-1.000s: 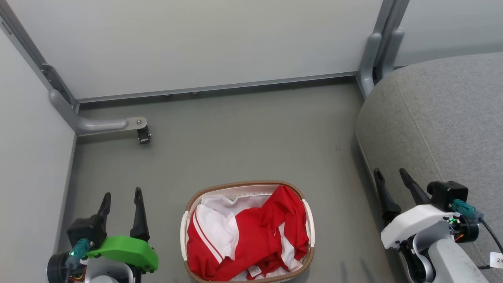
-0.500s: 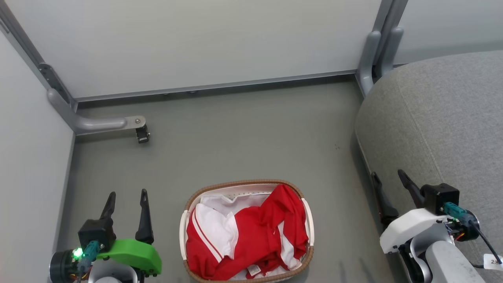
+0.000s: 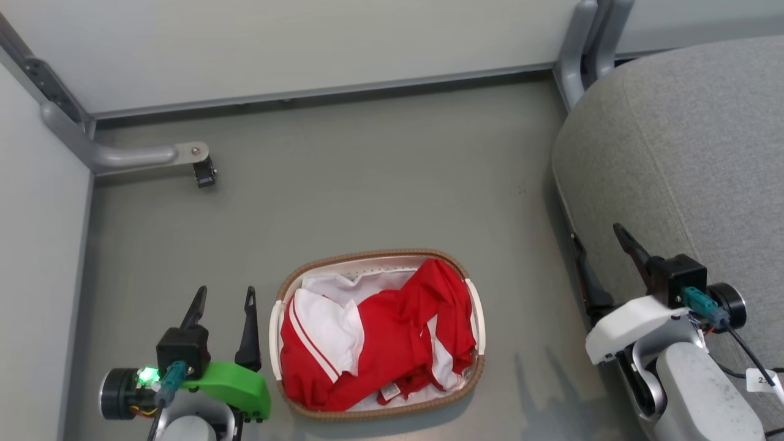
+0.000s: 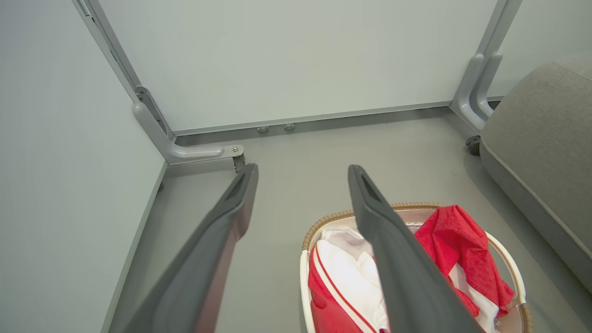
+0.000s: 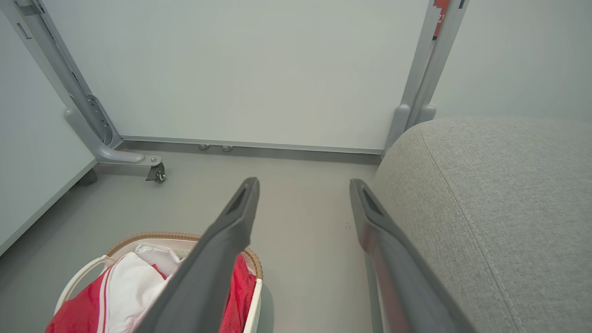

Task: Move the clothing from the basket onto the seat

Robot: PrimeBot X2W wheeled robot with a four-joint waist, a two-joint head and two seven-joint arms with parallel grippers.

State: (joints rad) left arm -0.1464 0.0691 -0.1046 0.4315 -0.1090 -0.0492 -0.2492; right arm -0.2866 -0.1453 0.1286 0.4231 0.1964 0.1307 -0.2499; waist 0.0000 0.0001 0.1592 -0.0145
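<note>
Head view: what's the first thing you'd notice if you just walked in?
The bright red clothing with white panels jumps out, heaped in the oval white plastic basket with a brown woven rim, on the grey floor, low in the middle. The big rounded grey fabric seat bulks at the right.

Looks like a lab test bay staged as a home corner: pale partition panels (image 3: pixel 306 43) on a castered grey metal foot (image 3: pixel 153 155), bare grey floor (image 3: pixel 367 171), upholstered seat (image 3: pixel 686 135), laundry basket (image 3: pixel 367 254).
</note>
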